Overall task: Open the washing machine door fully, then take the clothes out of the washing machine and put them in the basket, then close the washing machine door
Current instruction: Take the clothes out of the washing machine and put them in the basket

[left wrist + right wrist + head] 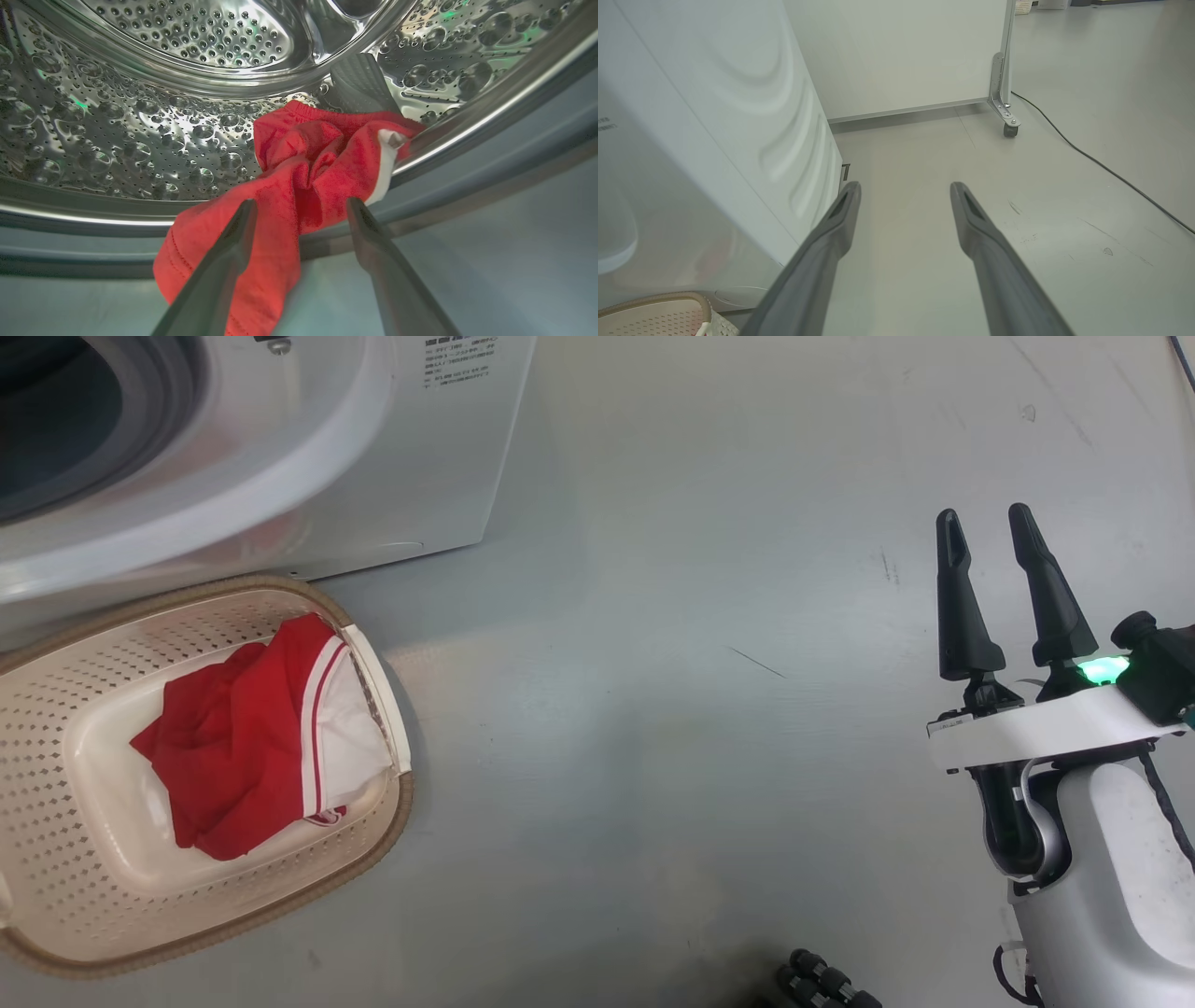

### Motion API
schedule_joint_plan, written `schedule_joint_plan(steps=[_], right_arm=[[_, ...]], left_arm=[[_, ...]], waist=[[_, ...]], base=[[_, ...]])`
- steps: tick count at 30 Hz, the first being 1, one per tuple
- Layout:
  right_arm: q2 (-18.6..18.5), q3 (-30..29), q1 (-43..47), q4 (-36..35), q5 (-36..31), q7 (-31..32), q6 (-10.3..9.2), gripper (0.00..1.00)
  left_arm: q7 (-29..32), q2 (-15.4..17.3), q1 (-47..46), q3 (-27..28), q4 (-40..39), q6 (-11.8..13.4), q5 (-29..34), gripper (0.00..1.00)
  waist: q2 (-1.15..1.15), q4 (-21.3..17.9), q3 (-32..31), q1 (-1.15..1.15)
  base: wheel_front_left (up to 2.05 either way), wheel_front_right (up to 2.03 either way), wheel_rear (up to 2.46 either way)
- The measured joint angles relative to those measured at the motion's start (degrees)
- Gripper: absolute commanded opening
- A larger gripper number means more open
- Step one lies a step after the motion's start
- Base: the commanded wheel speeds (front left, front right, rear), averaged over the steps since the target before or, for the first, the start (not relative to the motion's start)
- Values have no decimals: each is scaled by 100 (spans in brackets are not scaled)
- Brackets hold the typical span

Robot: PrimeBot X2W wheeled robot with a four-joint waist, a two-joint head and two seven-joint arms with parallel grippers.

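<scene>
Red garment hangs half out over the drum lip, left hand spread either side, not yet pinching. A shallow grab could drop it on the floor. Another red piece lies in the basket; right hand spread, empty.

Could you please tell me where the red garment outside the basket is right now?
In the left wrist view's lower middle, the red garment drapes over the drum lip onto the grey gasket, at the open left end effector.
</scene>
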Motion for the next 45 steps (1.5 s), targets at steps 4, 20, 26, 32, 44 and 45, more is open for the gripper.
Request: schedule_joint_plan(steps=[4,20,26,32,44,45], right_arm=[[-5,-12,-3,5,0,-30,0,100],[-45,-12,-43,14,0,-30,0,100],[-43,-27,-70,42,0,-30,0,100],[-44,-110,-101,68,-2,-30,0,100],[-43,-147,-92,159,-62,-31,0,100],[-43,-157,-90,171,-62,-31,0,100]], left_arm=[[0,56,-142,41,147,1,81,100],[245,76,-531,232,825,3,134,66],[88,76,-640,241,970,11,131,0],[-304,-40,-649,234,1131,11,63,0],[-1414,-693,-499,196,1303,-65,-346,0],[-1493,-747,-438,192,1305,-92,-396,0]], waist=[[0,-24,10,0],[0,-45,35,0],[0,-42,22,0],[0,5,-88,0],[0,250,-600,-1],[0,273,-654,0]], base=[[0,0,0],[0,0,0],[0,0,0],[0,0,0],[0,0,0],[0,0,0]])
